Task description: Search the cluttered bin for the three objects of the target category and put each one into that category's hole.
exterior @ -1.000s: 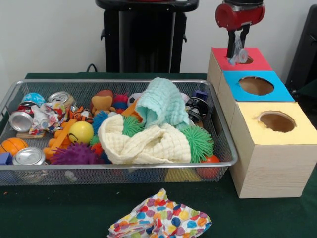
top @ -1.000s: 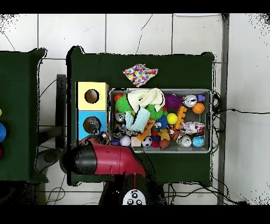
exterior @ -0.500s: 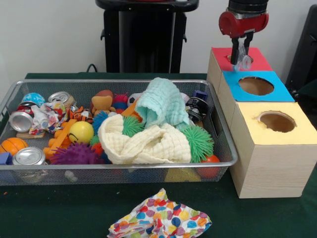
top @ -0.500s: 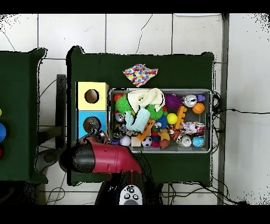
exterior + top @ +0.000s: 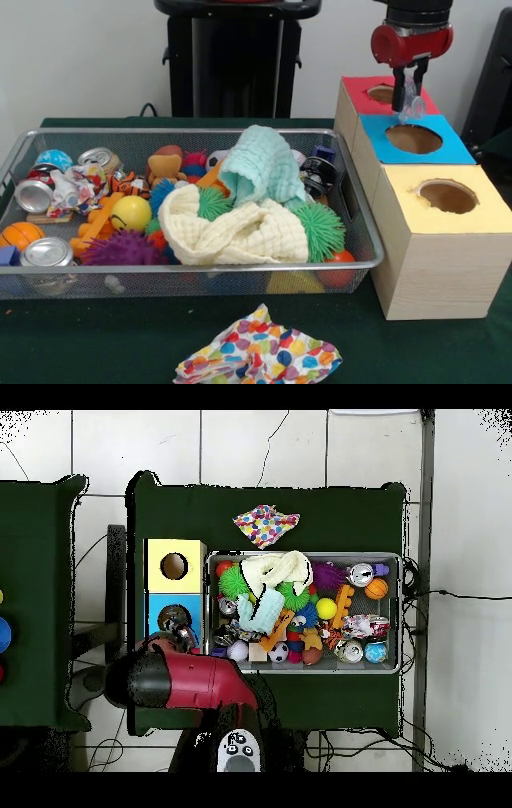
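Observation:
My gripper (image 5: pixel 408 98) hangs shut on a small clear crumpled plastic piece (image 5: pixel 414 107). It is above the back edge of the blue box top, between the red box's hole (image 5: pixel 382 94) and the blue box's hole (image 5: pixel 414 138). The yellow box's hole (image 5: pixel 446 196) is nearer the front. In the overhead view the red arm (image 5: pixel 172 680) covers the red box and reaches the edge of the blue box (image 5: pixel 158 610). The wire bin (image 5: pixel 160 268) holds crushed cans (image 5: pixel 46 252), balls, spiky toys, and a teal cloth (image 5: pixel 260 168) lying over a cream cloth (image 5: pixel 240 232).
A colourful dotted cloth (image 5: pixel 260 356) lies on the green table in front of the bin, seen too in the overhead view as the cloth (image 5: pixel 265 524). The three boxes stand in a row right beside the bin's side wall.
The gripper has carried the clear plastic piece from over the red hole sideways towards the blue hole. The bin's contents have not moved.

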Controlling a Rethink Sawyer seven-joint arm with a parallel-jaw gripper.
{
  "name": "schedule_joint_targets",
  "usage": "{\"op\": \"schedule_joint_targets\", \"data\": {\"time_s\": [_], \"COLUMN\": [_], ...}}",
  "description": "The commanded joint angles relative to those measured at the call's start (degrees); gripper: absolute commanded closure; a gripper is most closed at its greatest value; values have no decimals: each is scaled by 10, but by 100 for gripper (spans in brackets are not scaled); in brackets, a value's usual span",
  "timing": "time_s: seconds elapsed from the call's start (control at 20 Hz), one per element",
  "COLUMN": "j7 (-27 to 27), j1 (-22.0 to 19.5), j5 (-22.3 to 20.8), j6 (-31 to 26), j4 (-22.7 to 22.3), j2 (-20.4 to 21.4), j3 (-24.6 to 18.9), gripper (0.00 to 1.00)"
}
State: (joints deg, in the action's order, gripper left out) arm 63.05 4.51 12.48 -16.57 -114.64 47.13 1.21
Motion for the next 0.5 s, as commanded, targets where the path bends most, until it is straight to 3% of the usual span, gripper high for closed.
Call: {"op": "schedule_joint_targets", "data": {"time_s": [0.05,0.5], "j7": [176,161], "j1": [11,6], "j5": [41,50], "j6": [40,60], "j4": [12,15], "j2": [-32,-42], "j3": [-40,-47], "gripper": [100,100]}}
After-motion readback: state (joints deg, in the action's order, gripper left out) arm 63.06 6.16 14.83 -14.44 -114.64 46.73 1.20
